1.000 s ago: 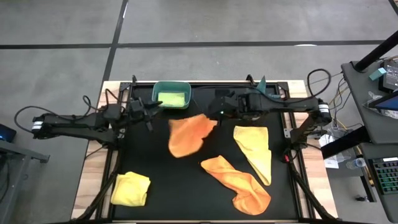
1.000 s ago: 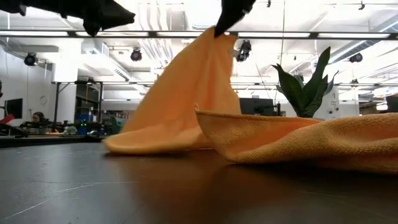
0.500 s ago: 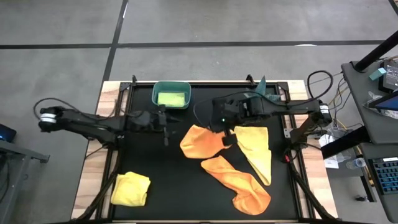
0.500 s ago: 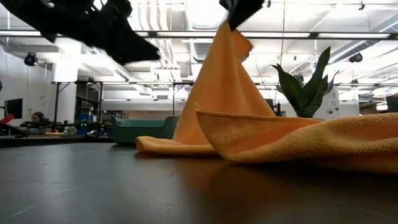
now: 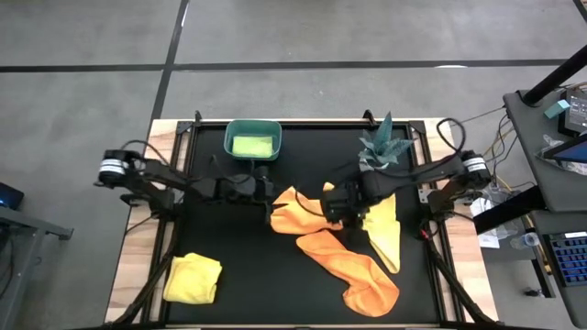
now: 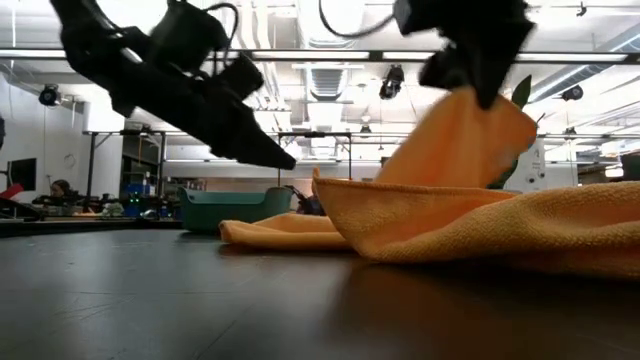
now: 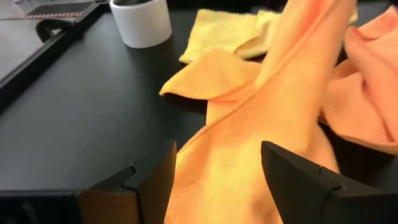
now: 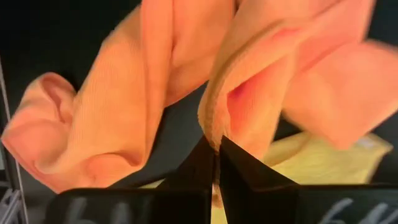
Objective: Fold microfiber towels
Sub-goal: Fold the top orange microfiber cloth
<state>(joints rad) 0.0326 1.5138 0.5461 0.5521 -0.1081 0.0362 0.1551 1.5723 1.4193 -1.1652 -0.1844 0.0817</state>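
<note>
Black worktop (image 5: pixel 229 266) on a wooden base, both arms reaching in toward centre. Two orange towels: the long crumpled one (image 5: pixel 353 268) lies flat from centre toward 5 o'clock, the other orange towel (image 5: pixel 295 209) sits just at centre, one end lifted off the mat, its low end touching the long one. Yellow towel (image 5: pixel 383 225) spread at 3 o'clock, partly under the right arm; second yellow towel (image 5: pixel 193 279) bunched at 8 o'clock, well apart from the rest. Teal bin (image 5: pixel 252 140) at 11 o'clock with a lime green towel (image 5: pixel 251 145) inside. Potted plant (image 5: pixel 383 145) at 1 o'clock, white pot (image 7: pixel 140 20) seen in the left wrist view. Left tool (image 5: pixel 267 190) at centre, just beside the lifted orange towel's 9 o'clock edge, fingers spread wide with orange cloth lying between them in the wrist view, not gripped. Right tool (image 5: pixel 332 203) at the towel's 3 o'clock side, fingers (image 8: pixel 239 168) pinched together on a folded edge of the orange towel, holding that end raised; low view shows the cloth hanging from it.
</note>
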